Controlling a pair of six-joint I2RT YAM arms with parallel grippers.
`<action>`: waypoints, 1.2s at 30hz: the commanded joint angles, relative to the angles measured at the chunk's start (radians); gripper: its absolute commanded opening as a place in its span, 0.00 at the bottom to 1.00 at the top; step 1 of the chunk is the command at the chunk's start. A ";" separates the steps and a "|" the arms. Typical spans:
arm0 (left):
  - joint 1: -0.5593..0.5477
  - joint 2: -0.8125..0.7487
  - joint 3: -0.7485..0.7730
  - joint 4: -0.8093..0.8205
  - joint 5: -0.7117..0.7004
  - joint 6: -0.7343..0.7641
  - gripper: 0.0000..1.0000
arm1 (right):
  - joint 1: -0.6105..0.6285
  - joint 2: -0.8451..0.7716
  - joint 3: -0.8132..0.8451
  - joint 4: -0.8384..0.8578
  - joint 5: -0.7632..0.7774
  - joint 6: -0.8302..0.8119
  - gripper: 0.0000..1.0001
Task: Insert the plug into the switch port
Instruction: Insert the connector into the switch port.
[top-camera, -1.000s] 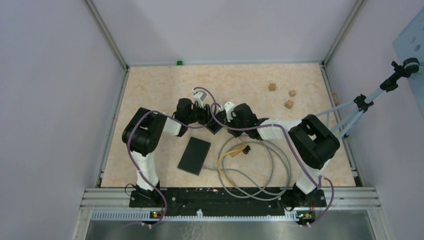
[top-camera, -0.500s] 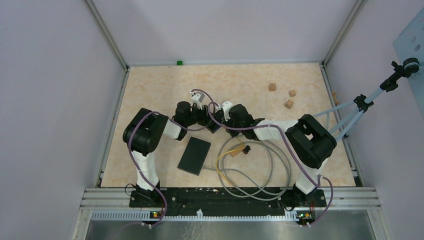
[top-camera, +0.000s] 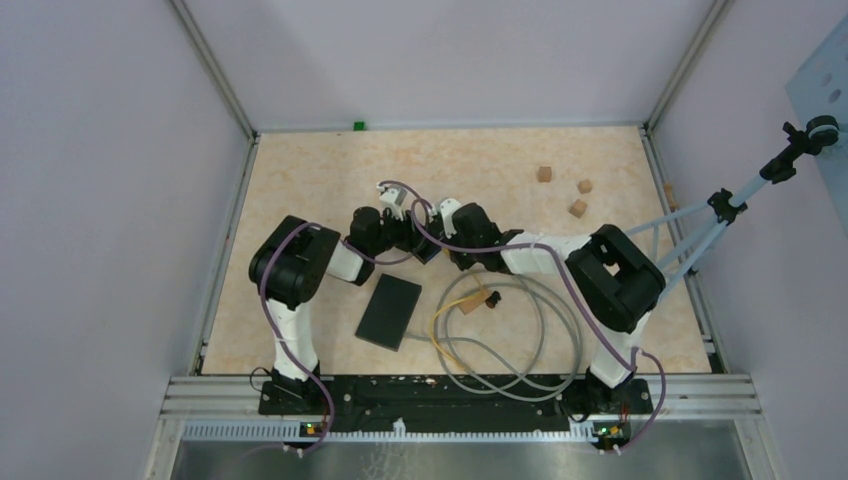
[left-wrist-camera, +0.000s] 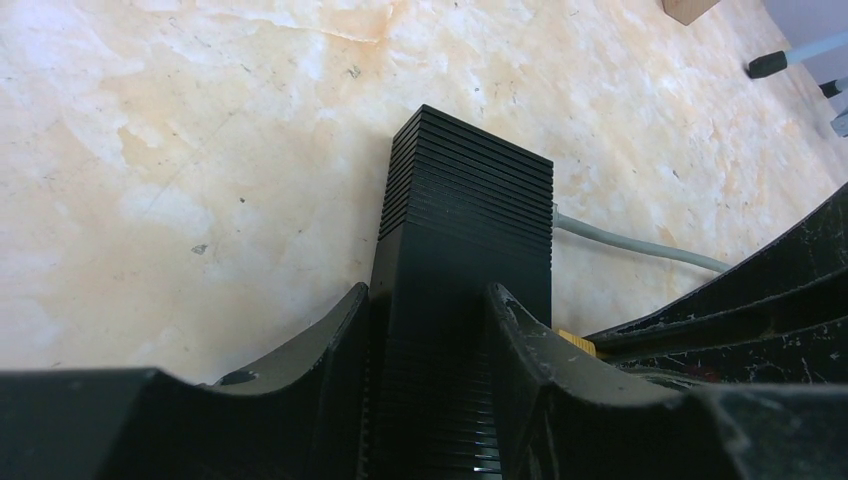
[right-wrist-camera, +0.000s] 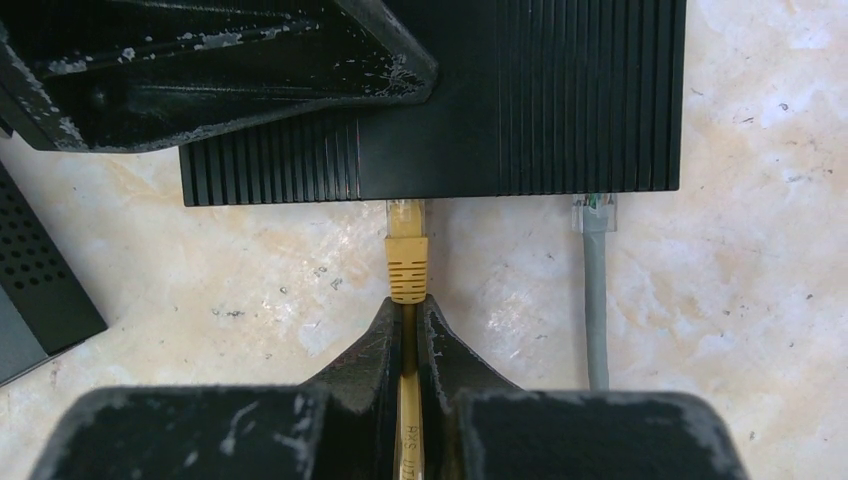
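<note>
**Plug** (right-wrist-camera: 406, 262): yellow boot with a clear tip. It is held up by the right gripper, and the tip meets the long face of the switch. How far it sits inside the port cannot be told from the right wrist view.

**Switch** (right-wrist-camera: 520, 100): black ribbed box near the middle of the worktop, between the two wrists.

**Yellow cable** (right-wrist-camera: 408, 420): runs straight back from the plug between the right fingers. In the top view it loops toward the near edge.

**Right gripper** (right-wrist-camera: 408, 330): jaws narrow, pinched on the yellow cable just behind the plug's boot. It points squarely at the switch face.

**Left gripper** (left-wrist-camera: 430, 310): jaws clamped on the switch, one finger against each ribbed side. It reaches in from the left edge side.

**Grey plug** (right-wrist-camera: 594, 212): clear-tipped, at the same face of the switch, beside the yellow one and apart from it.

**Grey cable** (right-wrist-camera: 595, 300): leads away from the grey plug and coils in wide loops toward the near edge, right of centre.

**Flat black box** (top-camera: 389, 311): lies near the switch on its near-left side, not touching it.

**Wooden cubes**: three, well apart from the switch toward the far right corner (top-camera: 544, 174), (top-camera: 585, 186), (top-camera: 577, 208).

**Tripod** (top-camera: 720, 210): pale legs standing at the right edge.

**Green marker** (top-camera: 358, 126): small, at the far edge, left of centre
</note>
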 joint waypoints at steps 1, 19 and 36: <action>-0.158 0.070 -0.092 -0.262 0.328 -0.062 0.48 | 0.019 0.011 0.179 0.518 0.042 0.010 0.00; -0.148 0.078 -0.131 -0.161 0.363 -0.097 0.49 | 0.019 -0.092 0.051 0.603 0.022 0.005 0.00; 0.036 -0.039 -0.009 -0.330 0.121 -0.040 0.59 | -0.005 -0.114 -0.187 0.281 -0.074 -0.087 0.29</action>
